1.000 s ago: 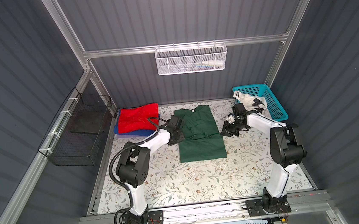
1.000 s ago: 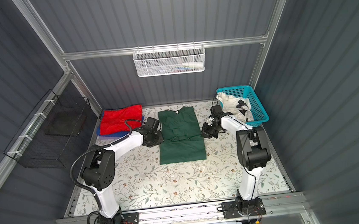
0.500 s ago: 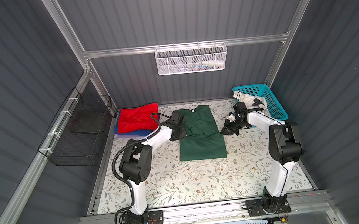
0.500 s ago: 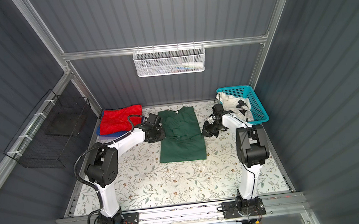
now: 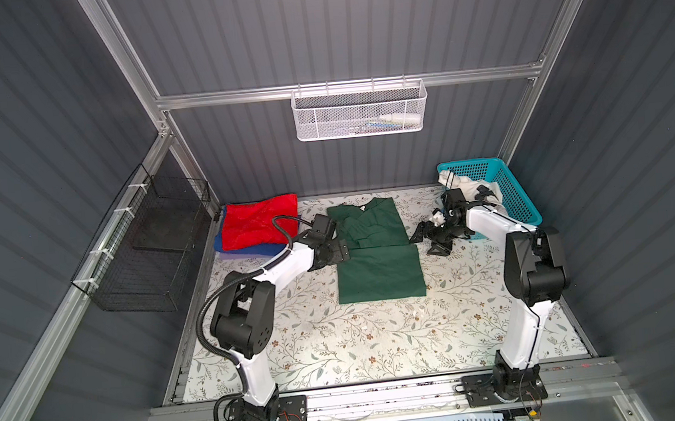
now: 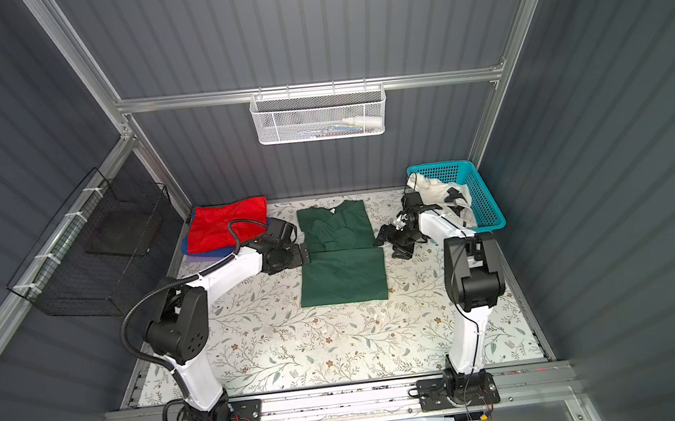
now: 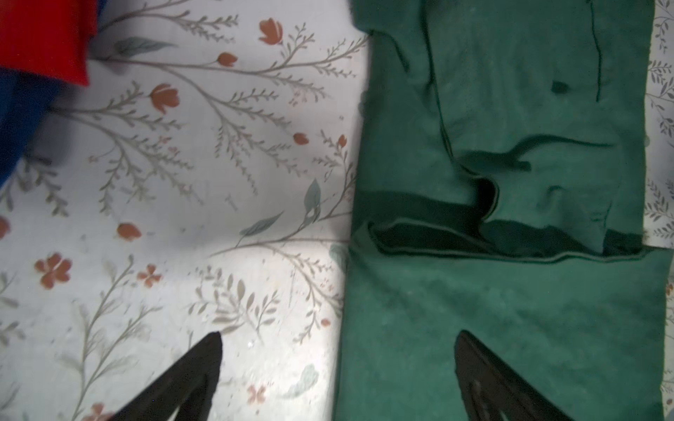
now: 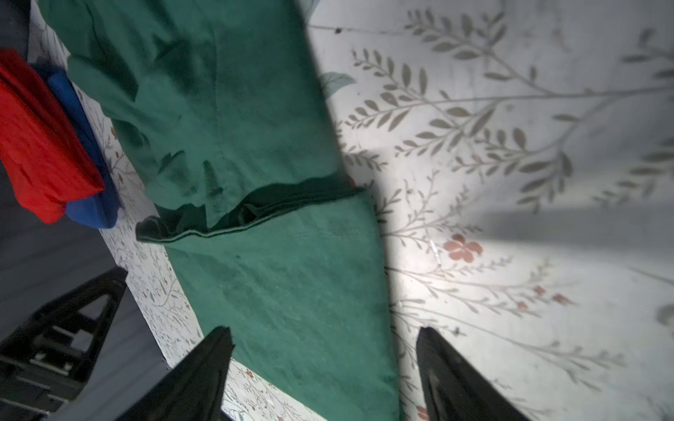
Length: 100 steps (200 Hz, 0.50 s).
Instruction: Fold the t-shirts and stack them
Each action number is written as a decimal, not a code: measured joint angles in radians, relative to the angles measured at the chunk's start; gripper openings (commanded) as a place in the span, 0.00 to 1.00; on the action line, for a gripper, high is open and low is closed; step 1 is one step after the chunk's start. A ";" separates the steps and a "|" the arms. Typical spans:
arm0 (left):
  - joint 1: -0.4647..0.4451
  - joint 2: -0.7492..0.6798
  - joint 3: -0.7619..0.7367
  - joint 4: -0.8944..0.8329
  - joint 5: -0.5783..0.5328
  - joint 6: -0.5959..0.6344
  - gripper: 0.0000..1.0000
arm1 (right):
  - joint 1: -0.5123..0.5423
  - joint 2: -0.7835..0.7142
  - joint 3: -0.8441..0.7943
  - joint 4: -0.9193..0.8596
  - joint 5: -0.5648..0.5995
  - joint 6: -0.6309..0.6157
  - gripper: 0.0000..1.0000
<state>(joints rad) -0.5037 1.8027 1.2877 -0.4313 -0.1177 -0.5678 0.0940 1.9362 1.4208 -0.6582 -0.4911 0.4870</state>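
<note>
A: Top views: green t-shirt (image 5: pixel 379 272) flat mid-worktop (image 5: pixel 339 344), collar at the far end. Red t-shirt (image 5: pixel 259 222) on blue t-shirt (image 5: pixel 266 250), far left. White t-shirt (image 5: pixel 465 186) in basket (image 5: pixel 516 204), far right.

B: Hands?

A: Left wrist view: left hand (image 7: pixel 339 371) spread wide, empty, astride the green t-shirt's left edge. Right wrist view: right hand (image 8: pixel 324 368) likewise, over its right edge.

Worktop (image 5: pixel 380 341): pale floral-print cover, showing bare beneath one of the left fingers (image 7: pixel 197 368) and one of the right fingers (image 8: pixel 456 379). Turquoise basket (image 5: pixel 518 200): lattice plastic, on the worktop near the right fingers, beyond them in the far corner. Mesh basket (image 5: pixel 360 113): white, hung from the rail (image 5: pixel 234 97), high beyond both pairs of fingers. Wire basket (image 5: pixel 143 253): black, wall-mounted, well outboard of the left fingers.
</note>
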 measured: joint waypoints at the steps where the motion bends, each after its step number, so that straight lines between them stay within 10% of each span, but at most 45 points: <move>1: 0.000 -0.002 -0.002 0.000 0.000 0.000 1.00 | 0.000 -0.002 -0.002 0.000 0.002 -0.002 0.92; 100: -0.032 -0.389 -0.461 0.089 0.084 -0.072 0.88 | 0.004 -0.358 -0.506 0.120 0.006 0.070 0.70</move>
<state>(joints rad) -0.5362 1.4136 0.8265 -0.3428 -0.0341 -0.6395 0.0982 1.5784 0.9150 -0.5381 -0.4847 0.5568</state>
